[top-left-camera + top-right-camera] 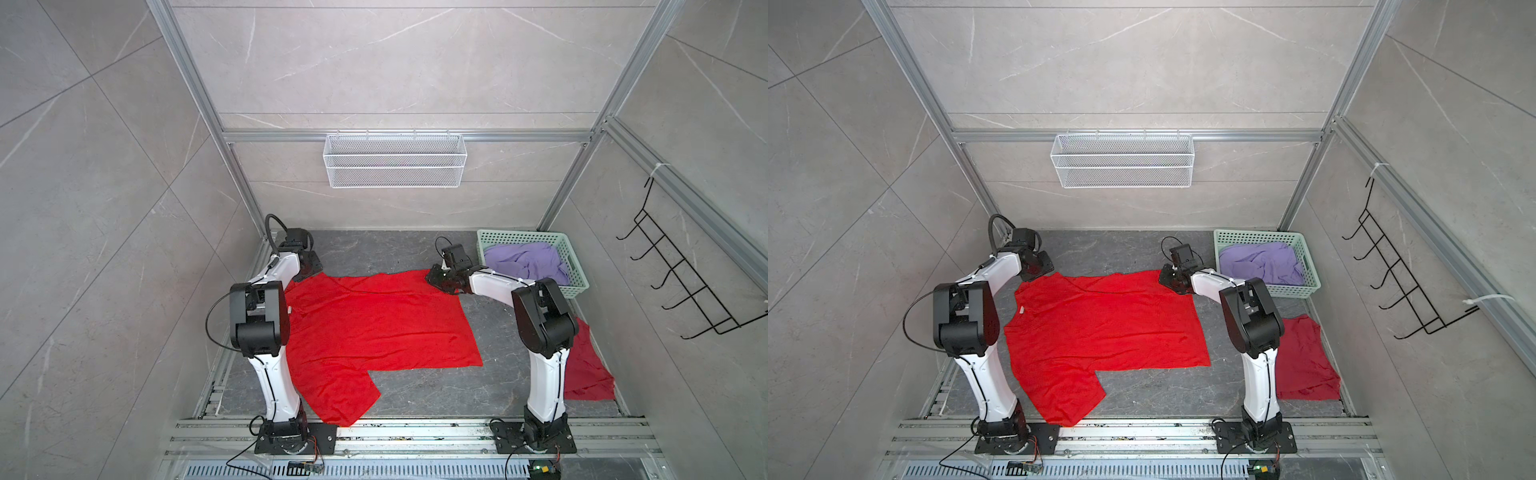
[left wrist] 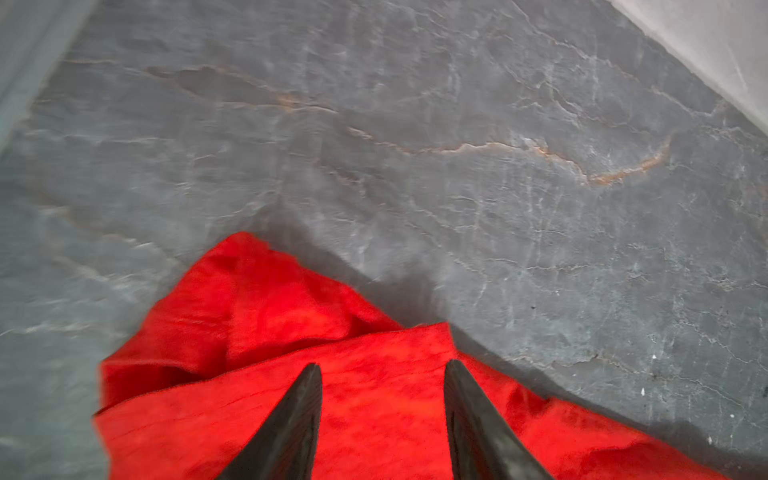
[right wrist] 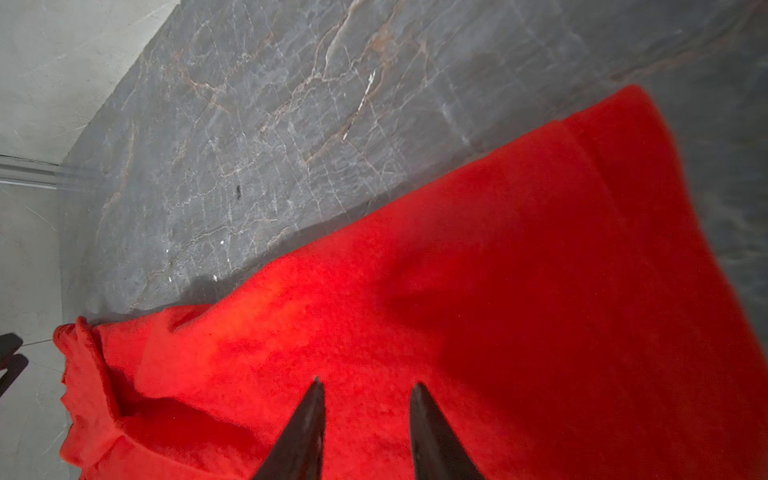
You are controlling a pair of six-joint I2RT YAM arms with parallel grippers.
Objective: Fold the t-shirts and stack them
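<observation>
Three t-shirts are on my screens. The bright red t-shirt (image 1: 374, 328) lies spread nearly flat in the middle of both top views, with one sleeve trailing toward the lower edge. The darker red t-shirt (image 1: 1304, 361) lies rumpled at the lower right, partly behind the right arm. The lavender t-shirt (image 1: 525, 262) is bunched inside the mint-green basket (image 1: 519, 236) at the upper right of the tabletop.

My left gripper (image 2: 382, 365) is at the bright red shirt's upper-left corner. In the left wrist view its jaws stand parted, tips over the cloth, with the fabric lying loose under the gap. My right gripper (image 3: 368, 382) is at the shirt's upper-right corner, just left of the basket. Its jaws are parted too, more narrowly, tips down on or just above the cloth; I cannot tell which.

My left arm (image 1: 266, 316) rises from its base at the lower left, bends at a high elbow, and runs its forearm back toward the far corner. My right arm (image 1: 540, 320) mirrors it from the lower right, with the forearm angled back and to the left.

One small white neck label (image 1: 1021, 309) shows at the shirt's collar, near the left elbow. It is too small for me to read any writing on it.

Around all this I see the dark grey marbled tabletop (image 1: 415, 390). A white wire basket (image 1: 395, 160) hangs on the rear rail at upper centre. A black hook rack (image 1: 685, 286) hangs on the wall at the right.
</observation>
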